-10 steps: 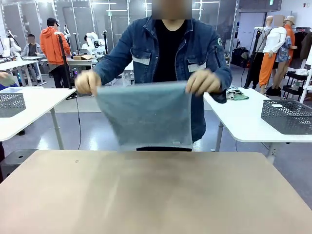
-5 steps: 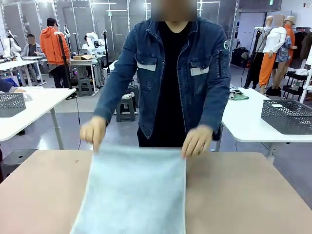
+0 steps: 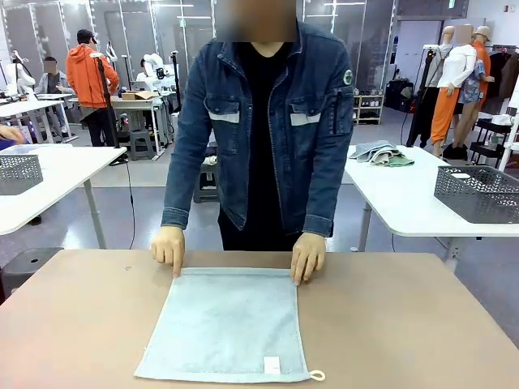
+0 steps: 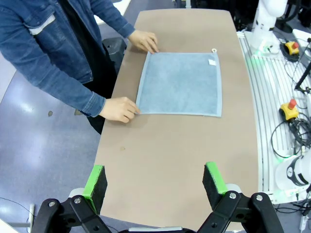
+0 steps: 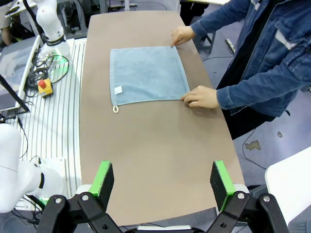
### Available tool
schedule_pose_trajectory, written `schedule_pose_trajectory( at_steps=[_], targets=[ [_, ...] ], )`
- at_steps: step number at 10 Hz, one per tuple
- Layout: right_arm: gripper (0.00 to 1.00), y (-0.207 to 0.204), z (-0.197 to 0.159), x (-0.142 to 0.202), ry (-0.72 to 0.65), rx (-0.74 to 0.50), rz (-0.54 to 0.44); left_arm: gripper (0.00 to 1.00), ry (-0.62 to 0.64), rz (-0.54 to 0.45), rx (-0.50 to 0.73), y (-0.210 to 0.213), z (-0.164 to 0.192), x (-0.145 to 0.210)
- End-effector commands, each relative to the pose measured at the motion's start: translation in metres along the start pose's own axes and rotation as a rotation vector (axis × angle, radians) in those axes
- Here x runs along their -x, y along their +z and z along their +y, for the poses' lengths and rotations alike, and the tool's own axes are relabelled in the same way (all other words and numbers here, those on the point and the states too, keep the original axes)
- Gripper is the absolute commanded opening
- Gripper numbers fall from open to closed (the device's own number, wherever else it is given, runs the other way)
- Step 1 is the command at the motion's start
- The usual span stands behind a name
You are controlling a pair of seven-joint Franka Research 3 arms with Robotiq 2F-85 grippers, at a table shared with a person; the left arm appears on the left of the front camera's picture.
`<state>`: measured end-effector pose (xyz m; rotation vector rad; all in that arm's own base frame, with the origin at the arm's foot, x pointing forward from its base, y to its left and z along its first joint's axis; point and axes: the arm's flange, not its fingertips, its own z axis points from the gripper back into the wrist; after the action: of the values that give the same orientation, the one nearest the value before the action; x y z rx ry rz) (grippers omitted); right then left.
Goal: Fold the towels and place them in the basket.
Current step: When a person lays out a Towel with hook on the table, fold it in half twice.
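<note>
Pale blue-grey towel spread flat, label near edge.

The pale blue-grey terry towel, which a second ago hung in the air in front of the person's chest, held up by its two top corners, has come down onto the brown counter. Half a second ago it was a blurred sheet sliding toward the near edge; now it lies flat and square, its white label and small hanging loop at the near corner. The person's right hand and left hand have dropped from chest height to the counter and rest at the towel's two far corners.
</note>
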<state>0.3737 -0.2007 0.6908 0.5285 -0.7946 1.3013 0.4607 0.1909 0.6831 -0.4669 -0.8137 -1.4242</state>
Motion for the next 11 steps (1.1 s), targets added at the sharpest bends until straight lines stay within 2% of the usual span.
schedule_pose_trajectory(
  at_steps=[1, 5, 6, 8, 11],
  targets=[
    [1.00, 0.000, 0.000, 0.000, -0.002, 0.001, -0.001, 1.00, -0.001, 0.000, 0.000, 0.000, 0.000, 0.000],
    [1.00, 0.000, 0.000, 0.000, 0.000, 0.000, 0.000, 1.00, 0.000, 0.000, 0.000, 0.000, 0.000, 0.000],
    [1.00, -0.011, 0.001, -0.009, -0.024, 0.014, 0.050, 1.00, 0.036, 0.103, -0.007, -0.011, -0.002, -0.013],
    [1.00, -0.047, 0.005, -0.034, -0.025, 0.002, 0.125, 1.00, -0.005, 0.166, 0.035, -0.037, -0.009, -0.041],
    [1.00, -0.141, 0.026, -0.094, -0.025, 0.019, 0.319, 1.00, -0.071, 0.355, 0.159, -0.122, -0.013, -0.094]
  ],
)
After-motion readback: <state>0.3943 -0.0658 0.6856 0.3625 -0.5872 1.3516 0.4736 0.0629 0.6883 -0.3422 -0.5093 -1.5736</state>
